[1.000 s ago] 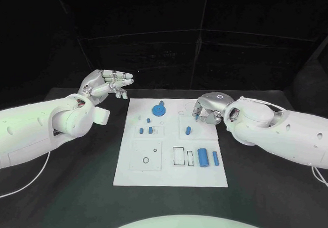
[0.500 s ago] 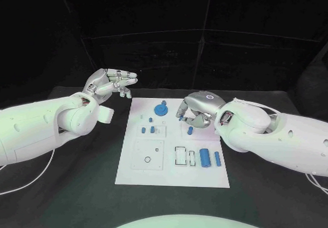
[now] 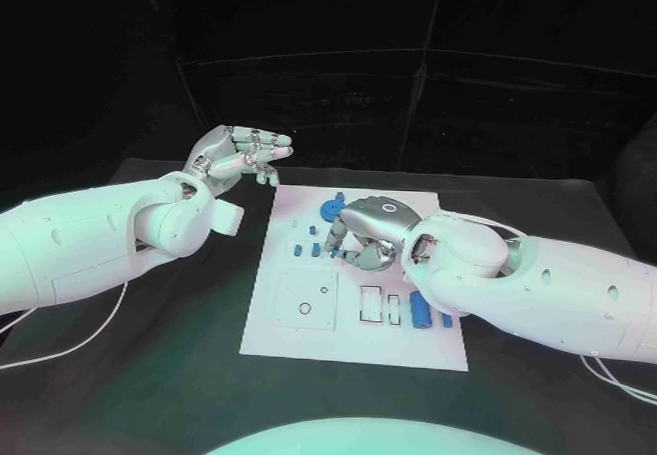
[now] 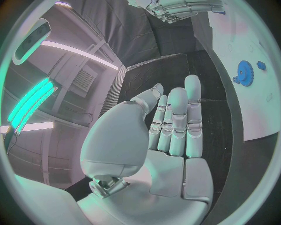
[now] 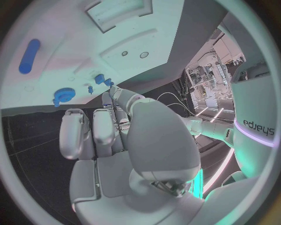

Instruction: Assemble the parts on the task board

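Board [image 3: 357, 341]: white rectangular plate in the middle of the black table [image 3: 152, 331], long side running near to far; shallow recesses and outlined slots on its face.
Gear [image 3: 334, 206]: blue toothed disc at the board's far end, also seen at [image 4: 244, 73] and [image 5: 60, 96].
Small parts [image 3: 299, 251]: short blue pegs standing on the board's left-middle, just left of the right hand.
Cylinder [image 3: 418, 310]: long blue piece lying on the near right of the board, beside the rectangular slots; also at [image 5: 28, 56].
Right hand [image 3: 366, 231]: low over the board's middle, fingers curled down toward the pegs; whether it holds anything, I cannot tell.
Left hand [image 3: 239, 154]: raised off the board past its far-left corner, fingers [image 4: 177, 123] straight and close together, holding nothing.
Room: bare table to the left and near side of the board; the right arm [image 3: 557, 296] lies across the board's right edge.
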You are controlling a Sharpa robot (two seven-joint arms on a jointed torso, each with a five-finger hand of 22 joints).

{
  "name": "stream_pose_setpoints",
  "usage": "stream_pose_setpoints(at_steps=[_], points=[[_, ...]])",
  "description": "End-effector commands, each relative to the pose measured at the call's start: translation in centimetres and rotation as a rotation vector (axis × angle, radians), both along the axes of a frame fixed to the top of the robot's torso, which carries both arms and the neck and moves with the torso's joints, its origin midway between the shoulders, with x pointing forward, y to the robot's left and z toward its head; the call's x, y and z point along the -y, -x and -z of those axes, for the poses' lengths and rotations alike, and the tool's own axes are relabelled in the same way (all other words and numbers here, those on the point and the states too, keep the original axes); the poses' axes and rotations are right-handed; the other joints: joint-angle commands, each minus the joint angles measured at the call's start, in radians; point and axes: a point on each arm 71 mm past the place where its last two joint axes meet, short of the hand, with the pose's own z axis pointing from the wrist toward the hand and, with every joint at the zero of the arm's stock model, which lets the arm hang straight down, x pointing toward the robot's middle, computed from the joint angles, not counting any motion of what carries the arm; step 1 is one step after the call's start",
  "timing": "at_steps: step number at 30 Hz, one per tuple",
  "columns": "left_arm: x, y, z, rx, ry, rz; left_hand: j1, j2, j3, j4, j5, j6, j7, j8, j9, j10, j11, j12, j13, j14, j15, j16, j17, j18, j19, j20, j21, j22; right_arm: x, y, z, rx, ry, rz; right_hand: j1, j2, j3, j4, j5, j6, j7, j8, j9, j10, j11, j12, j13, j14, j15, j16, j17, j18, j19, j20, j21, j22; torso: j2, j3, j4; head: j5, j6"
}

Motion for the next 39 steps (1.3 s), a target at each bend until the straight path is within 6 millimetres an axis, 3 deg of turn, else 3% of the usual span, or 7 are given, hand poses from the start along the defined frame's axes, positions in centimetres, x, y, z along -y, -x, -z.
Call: stream_pose_setpoints(at_steps=[1, 10, 21, 39], points=[[0.3, 0.0, -0.2, 0.007, 0.013, 0.01, 0.002, 0.007, 0.0, 0.002, 0.005, 0.001, 0.002, 0.005, 0.0, 0.001, 0.001, 0.003, 0.0, -0.01, 0.0, -0.006, -0.001, 0.006, -0.006, 0.001, -0.004, -0.001, -0.5, 0.4, 1.0, -0.039, 0.015, -0.031, -0.01, -0.003, 0.008, -0.002, 0.007, 0.002, 0.001, -0.005, 0.0, 0.009, -0.003, -0.002, 0.0, 0.023, -0.005, 0.003, -0.002, -0.006, 0.004, 0.003, 0.003, 0.0, 0.0, 0.001, -0.0032, 0.01, -0.005], [0.4, 0.0, -0.2, 0.006, 0.014, 0.014, 0.001, 0.008, -0.001, 0.003, 0.005, 0.001, 0.002, 0.005, 0.0, 0.001, 0.001, 0.004, 0.0, -0.01, 0.0, -0.006, -0.002, 0.006, -0.006, 0.001, -0.004, -0.002, -1.2, 0.7, 2.6, -0.079, 0.03, -0.042, -0.012, -0.003, 0.01, -0.004, 0.009, 0.001, 0.002, -0.007, -0.001, 0.008, -0.003, -0.004, -0.001, 0.023, -0.005, 0.002, -0.004, -0.005, 0.003, 0.004, 0.003, -0.001, 0.0, 0.002, -0.001, 0.022, -0.013], [0.5, 0.0, -0.2, 0.005, 0.014, 0.017, 0.001, 0.008, -0.001, 0.003, 0.005, 0.001, 0.002, 0.005, 0.0, 0.001, 0.001, 0.004, 0.0, -0.01, 0.0, -0.006, -0.002, 0.006, -0.006, 0.001, -0.004, -0.002, -1.8, 1.1, 3.3, -0.099, 0.046, -0.057, -0.016, -0.005, 0.01, -0.005, 0.009, 0.0, 0.003, -0.007, -0.001, 0.007, -0.002, -0.004, -0.001, 0.023, -0.004, 0.003, -0.004, -0.005, 0.002, 0.004, 0.003, -0.001, 0.0, 0.0017, -0.0028, 0.034, -0.022], [0.4, 0.0, -0.2, 0.002, 0.014, 0.019, 0.0, 0.009, -0.002, 0.003, 0.005, 0.0, 0.002, 0.006, 0.0, 0.0, 0.001, 0.005, 0.0, -0.01, 0.0, -0.006, -0.002, 0.006, -0.006, 0.001, -0.005, -0.003, -1.9, 0.8, 3.9, -0.095, 0.083, -0.048, -0.019, -0.005, 0.01, -0.005, 0.009, 0.0, 0.003, -0.007, -0.001, 0.007, -0.002, -0.005, -0.002, 0.022, -0.004, 0.003, -0.005, -0.005, 0.002, 0.005, 0.003, 0.0, -0.001, 0.0012, -0.0023, 0.036, -0.027]])
